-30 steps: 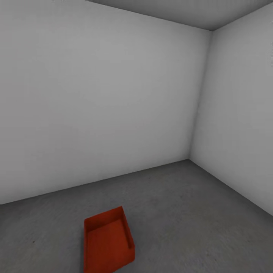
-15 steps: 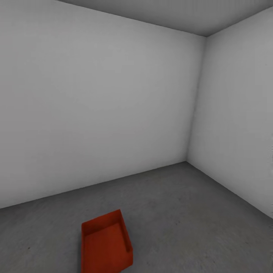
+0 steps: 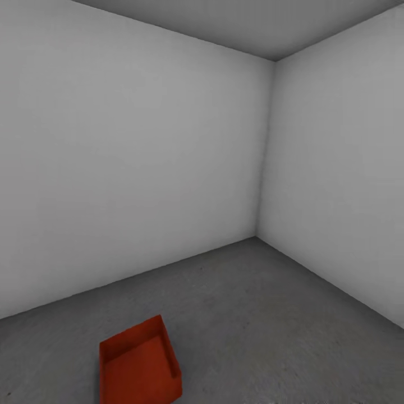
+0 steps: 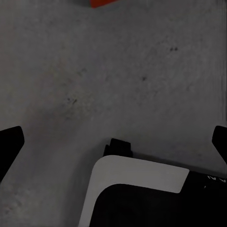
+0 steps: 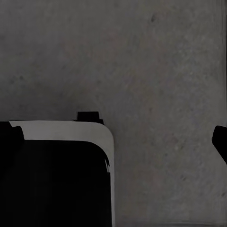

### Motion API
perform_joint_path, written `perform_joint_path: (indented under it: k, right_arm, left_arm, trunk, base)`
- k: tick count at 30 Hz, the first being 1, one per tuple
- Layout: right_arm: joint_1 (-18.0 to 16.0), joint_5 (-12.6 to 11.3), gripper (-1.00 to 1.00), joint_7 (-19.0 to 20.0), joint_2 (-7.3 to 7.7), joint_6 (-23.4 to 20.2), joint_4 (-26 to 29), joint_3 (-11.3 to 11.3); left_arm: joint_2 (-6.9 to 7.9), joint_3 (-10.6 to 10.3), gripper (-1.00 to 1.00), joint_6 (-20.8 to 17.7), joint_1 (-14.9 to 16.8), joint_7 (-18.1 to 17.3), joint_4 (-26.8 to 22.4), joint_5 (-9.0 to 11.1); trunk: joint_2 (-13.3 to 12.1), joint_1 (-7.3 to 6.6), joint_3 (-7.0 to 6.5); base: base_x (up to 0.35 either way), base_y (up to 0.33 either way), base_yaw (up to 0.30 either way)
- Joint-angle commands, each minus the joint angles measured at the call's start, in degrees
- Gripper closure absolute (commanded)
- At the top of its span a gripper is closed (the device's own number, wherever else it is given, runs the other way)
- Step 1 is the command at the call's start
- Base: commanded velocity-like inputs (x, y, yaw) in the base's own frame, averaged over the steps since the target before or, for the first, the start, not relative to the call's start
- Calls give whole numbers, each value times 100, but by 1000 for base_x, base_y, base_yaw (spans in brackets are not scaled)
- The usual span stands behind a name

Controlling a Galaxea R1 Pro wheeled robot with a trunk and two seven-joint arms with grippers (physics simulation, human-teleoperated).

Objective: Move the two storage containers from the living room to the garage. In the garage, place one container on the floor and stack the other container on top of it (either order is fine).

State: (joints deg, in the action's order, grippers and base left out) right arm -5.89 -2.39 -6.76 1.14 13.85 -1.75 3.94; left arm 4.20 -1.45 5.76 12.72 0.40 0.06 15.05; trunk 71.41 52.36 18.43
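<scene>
One storage container (image 3: 139, 365) sits on the dark concrete floor (image 3: 269, 314) of the garage, low in my head view and off toward my left arm's side, open mouth up, one short end toward the pale wall (image 3: 129, 163). From my left wrist, a sliver of that orange-red bin (image 4: 103, 3) shows out beyond my fingertips, well apart from them. My left claw (image 4: 113, 139) is spread wide, one dark finger (image 4: 9, 142) at each edge of that view with bare concrete between them; nothing held. My right claw (image 5: 113, 137) hangs over plain floor too, one fingertip (image 5: 220, 139) showing at the edge; it looks open and empty, though the other finger merges with my dark body there. I'd judge the bin light, stiff and hollow, its plastic a bit slick. The thin rim is the place to pinch, ideally a long wall at mid-length so it doesn't swing. This one looks like the base of the stack; the other bin I can't see here.
</scene>
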Motion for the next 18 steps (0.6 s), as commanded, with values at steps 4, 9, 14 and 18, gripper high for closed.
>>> perform_joint_path:
  k: [4, 9, 14, 18]
  right_arm:
    - [-9, -25, -100, -16, 3, 30, -19, 43]
    - [-9, -25, -100, -18, 2, 30, -19, 45]
    - [-9, -4, -100, -18, -4, 33, -19, 49]
    - [-9, -3, -100, -18, 4, 37, -19, 48]
  left_arm:
    - [2, -18, -100, 16, 2, 6, 3, 33]
    - [-4, -21, -100, 33, 2, 11, -1, 33]
    - [-1, -22, -100, 57, 2, 13, -11, 12]
    - [-5, -22, -100, 65, 2, 13, -27, -6]
  trunk:
    - [4, 0, 6]
    - [4, 0, 6]
    - [4, 0, 6]
    - [4, 0, 6]
  base:
    - [0, 0, -281]
    - [0, 0, -285]
    - [0, 0, -288]
    - [0, 0, -290]
